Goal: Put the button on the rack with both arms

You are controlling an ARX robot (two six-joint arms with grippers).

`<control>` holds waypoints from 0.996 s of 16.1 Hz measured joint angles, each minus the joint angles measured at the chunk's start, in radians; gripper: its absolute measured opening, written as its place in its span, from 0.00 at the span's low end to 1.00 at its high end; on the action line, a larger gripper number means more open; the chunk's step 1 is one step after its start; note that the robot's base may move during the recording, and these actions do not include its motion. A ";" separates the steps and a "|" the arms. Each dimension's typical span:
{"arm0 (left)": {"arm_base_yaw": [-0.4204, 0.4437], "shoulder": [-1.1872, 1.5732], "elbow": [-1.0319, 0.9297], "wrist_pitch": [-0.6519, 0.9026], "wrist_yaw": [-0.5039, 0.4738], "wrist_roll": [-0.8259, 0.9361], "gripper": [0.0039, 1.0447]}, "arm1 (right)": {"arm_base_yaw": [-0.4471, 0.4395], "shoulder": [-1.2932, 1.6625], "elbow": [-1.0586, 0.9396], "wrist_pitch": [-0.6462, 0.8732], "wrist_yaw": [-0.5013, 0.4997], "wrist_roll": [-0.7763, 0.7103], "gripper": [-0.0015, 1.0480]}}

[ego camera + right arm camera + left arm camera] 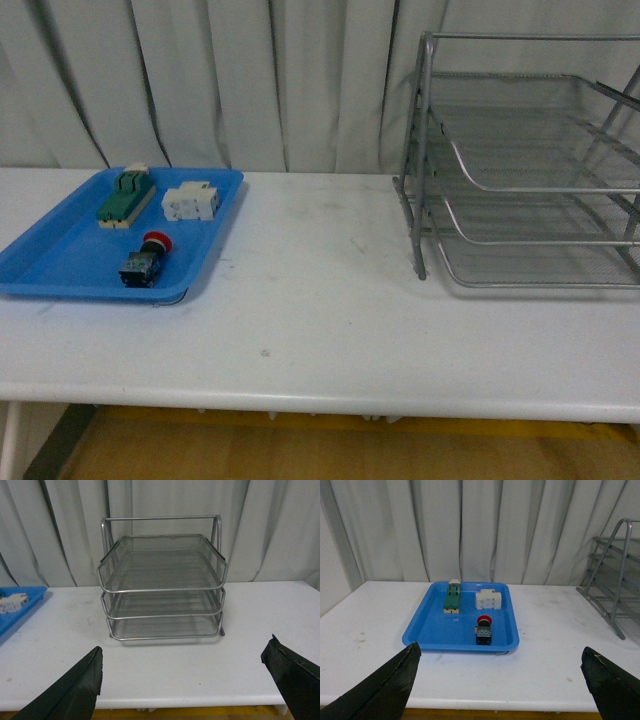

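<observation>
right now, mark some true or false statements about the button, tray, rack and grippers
The button lies in the blue tray: true.
The rack stands on the white table, apart from the tray: true.
The rack holds the white block: false, the white block is in the tray.
The left gripper grips the button: false, left gripper and right gripper are both open, holding nothing.

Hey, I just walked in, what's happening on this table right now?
Nothing is being handled yet. The red-capped button lies in the blue tray, near a white terminal block and a green-and-cream component. The wire rack stands apart on the table, further right. The left claw is open and faces the tray. The right claw is open and faces the rack. Neither holds anything.
</observation>
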 joint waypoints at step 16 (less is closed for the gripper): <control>0.000 0.000 0.000 0.000 0.000 0.000 0.94 | 0.000 0.000 0.000 0.000 0.000 0.000 0.94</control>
